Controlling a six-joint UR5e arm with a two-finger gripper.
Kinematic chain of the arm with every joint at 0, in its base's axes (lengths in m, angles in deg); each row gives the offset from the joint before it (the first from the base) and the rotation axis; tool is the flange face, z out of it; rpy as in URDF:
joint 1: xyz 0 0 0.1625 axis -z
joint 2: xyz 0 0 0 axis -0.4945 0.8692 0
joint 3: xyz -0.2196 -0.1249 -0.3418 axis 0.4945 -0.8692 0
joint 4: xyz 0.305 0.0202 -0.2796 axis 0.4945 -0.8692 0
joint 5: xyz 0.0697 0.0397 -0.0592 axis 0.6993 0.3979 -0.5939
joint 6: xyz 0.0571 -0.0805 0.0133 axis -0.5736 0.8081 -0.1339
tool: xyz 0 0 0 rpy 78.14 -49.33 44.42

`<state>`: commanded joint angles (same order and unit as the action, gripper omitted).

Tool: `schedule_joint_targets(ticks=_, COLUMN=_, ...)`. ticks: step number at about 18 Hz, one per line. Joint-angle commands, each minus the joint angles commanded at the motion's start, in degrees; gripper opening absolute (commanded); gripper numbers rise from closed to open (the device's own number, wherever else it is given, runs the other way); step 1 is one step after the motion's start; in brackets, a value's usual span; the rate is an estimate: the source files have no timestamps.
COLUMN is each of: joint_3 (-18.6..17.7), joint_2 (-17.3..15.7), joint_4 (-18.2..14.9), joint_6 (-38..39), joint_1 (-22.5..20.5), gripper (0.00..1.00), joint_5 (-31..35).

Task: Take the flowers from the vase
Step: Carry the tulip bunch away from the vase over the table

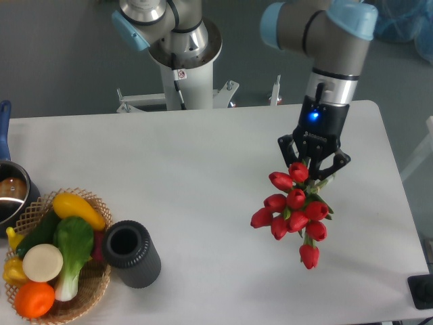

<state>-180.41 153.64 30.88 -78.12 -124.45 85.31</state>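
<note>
A bunch of red tulip flowers (295, 210) with green stems hangs over the right half of the table, buds pointing down toward the camera. My gripper (313, 161) is shut on the stems just above the buds, and the stems themselves are mostly hidden between the fingers. The vase (131, 253), a dark grey ribbed cylinder with an open round mouth, stands empty near the front left, far from the gripper and next to the basket.
A wicker basket (86, 302) of toy vegetables sits at the front left corner, touching the vase. A metal pot (9, 191) with a blue handle is at the left edge. The arm's base (183, 47) rises behind the table's far edge.
</note>
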Motion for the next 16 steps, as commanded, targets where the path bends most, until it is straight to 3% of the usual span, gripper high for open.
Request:
schedule_joint_targets(ticks=2, joint_3=0.79, joint_2=0.17, joint_4=-2.02, joint_6=0.17, joint_1=1.5, gripper=0.19, joint_5=5.11)
schedule_joint_targets(ticks=10, joint_3=5.0, joint_2=0.61, joint_4=-11.52, joint_6=2.9, joint_1=2.03, gripper=0.2, joint_5=9.87)
schedule_joint_targets(ticks=16, joint_3=6.24, joint_2=0.44, joint_4=-13.63, joint_6=4.31, joint_1=2.03, gripper=0.2, joint_5=11.99)
